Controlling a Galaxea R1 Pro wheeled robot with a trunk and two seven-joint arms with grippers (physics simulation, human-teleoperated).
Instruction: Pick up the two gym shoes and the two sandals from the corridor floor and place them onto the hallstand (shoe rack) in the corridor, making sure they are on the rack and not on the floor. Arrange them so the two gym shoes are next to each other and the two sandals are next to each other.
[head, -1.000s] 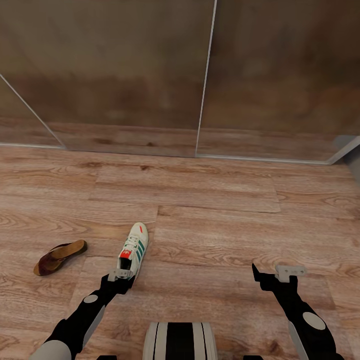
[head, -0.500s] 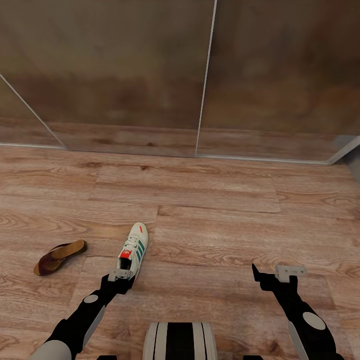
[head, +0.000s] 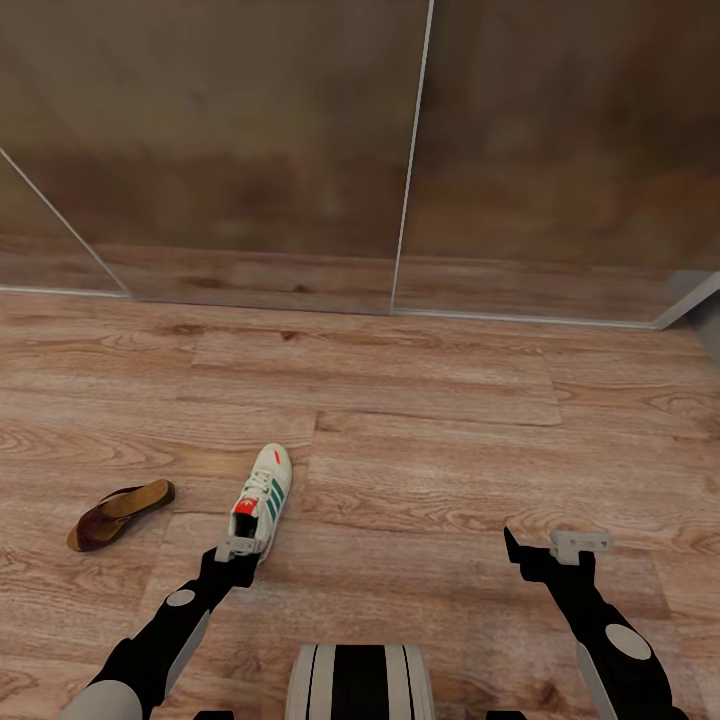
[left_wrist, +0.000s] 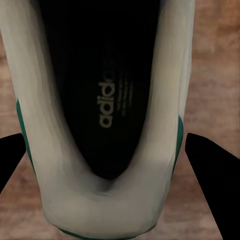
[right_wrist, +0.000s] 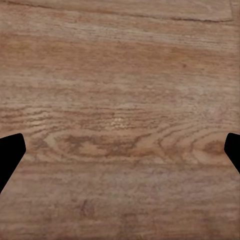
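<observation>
A cream-white sneaker (head: 262, 497) with green side stripes and a red tongue lies on the wood-plank floor (head: 430, 430), toe pointing away toward the brown wall panels (head: 300, 130). The left hand (head: 238, 549) sits right at the sneaker's heel end. In the left wrist view the sneaker (left_wrist: 107, 125) is seen from above, its dark insole showing pale lettering, and the two dark fingers (left_wrist: 209, 175) stand on either side of the heel, closed up against the shoe's sides, gripping it. A brown sandal (head: 119, 513) with a tan insole lies on the floor off to the left of the sneaker, apart from it and angled. The right hand (head: 556, 545) hangs over bare planks well to the right of the sneaker, and in the right wrist view its fingers (right_wrist: 10, 152) sit wide apart at the edges of the frame with only wood grain between them
</observation>
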